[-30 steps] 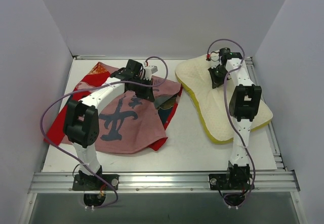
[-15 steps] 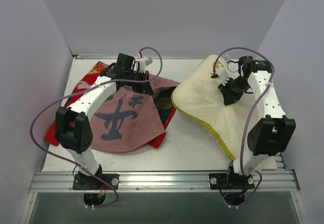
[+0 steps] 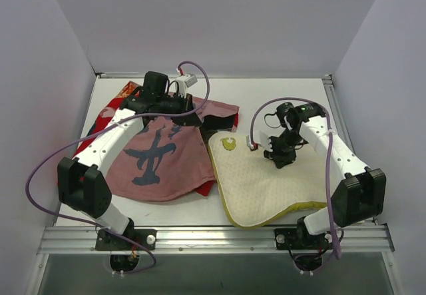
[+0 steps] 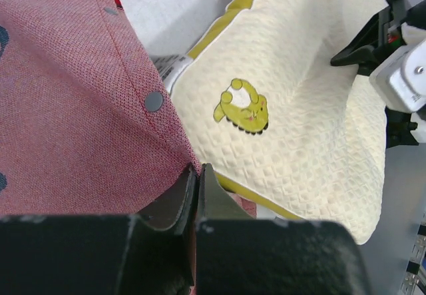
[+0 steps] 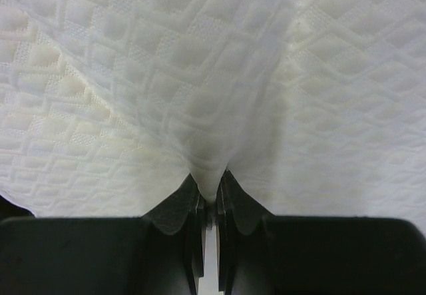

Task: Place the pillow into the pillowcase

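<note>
Left to right: the pillowcase, dull pink side up, lies toward 9 o'clock on the table. The left gripper pinches the fabric edge near its 1 o'clock corner, jaws closed. The pillow lies toward 5 o'clock, just beside the pillowcase. The right gripper clamps a raised fold of it.

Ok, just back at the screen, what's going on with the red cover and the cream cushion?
The left gripper is shut on an edge of the red fabric pillowcase, which lies dull-pink side up on the left of the table. The right gripper pinches a fold of the cream-white quilted pillow with its yellow band, lying right beside the case. The pillow is not yet inside.
</note>
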Available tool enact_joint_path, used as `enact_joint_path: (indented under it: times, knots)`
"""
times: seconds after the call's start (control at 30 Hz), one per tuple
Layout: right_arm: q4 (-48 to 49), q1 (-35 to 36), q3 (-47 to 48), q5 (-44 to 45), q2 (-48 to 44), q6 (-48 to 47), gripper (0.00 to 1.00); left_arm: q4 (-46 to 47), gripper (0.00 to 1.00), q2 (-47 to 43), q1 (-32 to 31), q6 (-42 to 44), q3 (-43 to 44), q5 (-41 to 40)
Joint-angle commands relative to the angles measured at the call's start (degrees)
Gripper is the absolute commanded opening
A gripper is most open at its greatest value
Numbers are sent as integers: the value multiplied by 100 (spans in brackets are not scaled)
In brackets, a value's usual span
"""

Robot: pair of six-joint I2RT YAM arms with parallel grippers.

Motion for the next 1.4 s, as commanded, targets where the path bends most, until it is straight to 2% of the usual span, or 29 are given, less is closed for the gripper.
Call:
enact_joint_path:
  times: [0.0,0.13,0.17,0.37,0.5,0.63,0.67,0.8,0.97,1.03,1.13,1.2,1.27,1.37]
  knots:
    - [82,237,41,139,49,-192,0,337,0,-330,13,109,-91,250]
    - [144,80,909,-18,892,554,0,241,0,-506,13,354,-267,549]
    - [101,-16,1408,-210,1059,808,0,197,0,-550,13,529,-371,593]
    - [127,-289,2809,-212,2123,1452,0,-628,0,-498,13,1145,-381,1181]
    - [180,-316,3827,-72,2757,2696,0,-1128,0,-419,13,1400,-163,1655]
    - [591,-158,3602,87,2766,3736,0,-1403,0,-340,22,1690,92,2446]
    - [706,-123,3471,130,2696,4007,0,-1420,0,-331,22,1787,119,2848]
    - [1181,71,3048,508,2687,5203,0,-1464,0,-42,-92,1717,383,3045]
    - [1463,141,3082,1105,3011,6949,0,-1342,0,196,-408,1578,472,2694]
    - [1646,220,3065,1299,3073,7261,0,-1000,0,267,-487,1402,401,2545]
    - [1726,439,3135,1370,3100,7745,0,-17,0,267,-435,447,68,2291]
    - [1744,545,3319,1536,3161,7876,0,685,0,276,-365,110,-82,2237]
    - [1814,563,3416,1170,3231,7912,0,829,0,302,-356,-23,-56,1913]
    - [1972,572,3321,125,3206,7939,0,1207,0,381,-391,-251,58,1658]
